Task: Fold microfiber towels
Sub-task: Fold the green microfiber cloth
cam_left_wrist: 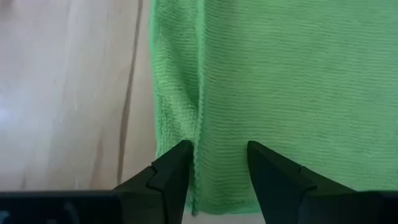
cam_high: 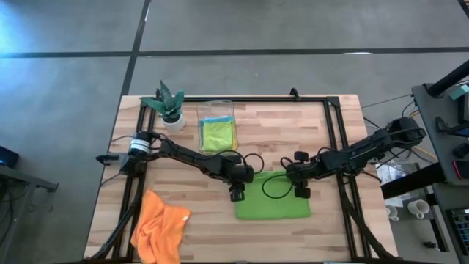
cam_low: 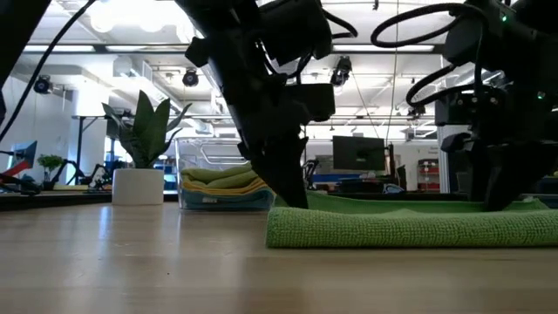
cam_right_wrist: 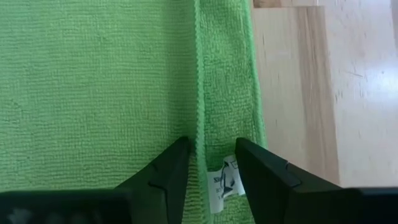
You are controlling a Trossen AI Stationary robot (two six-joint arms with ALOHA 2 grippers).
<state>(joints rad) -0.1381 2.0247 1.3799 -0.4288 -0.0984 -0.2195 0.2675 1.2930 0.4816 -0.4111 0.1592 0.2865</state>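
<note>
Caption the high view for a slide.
Left tool and right tool over the folded green towel, orange towel nearby.

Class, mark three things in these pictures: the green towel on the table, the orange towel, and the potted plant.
green towel (cam_high: 282, 206): high view, bare front part of the cloth.
orange towel (cam_high: 157, 227): high view, middle of the crumpled heap.
potted plant (cam_high: 174, 121): high view, white pot below the leaves.

High view looks straight down; low view looks level across the table. Both wrist cameras sit close above the green towel, which all views share.
</note>
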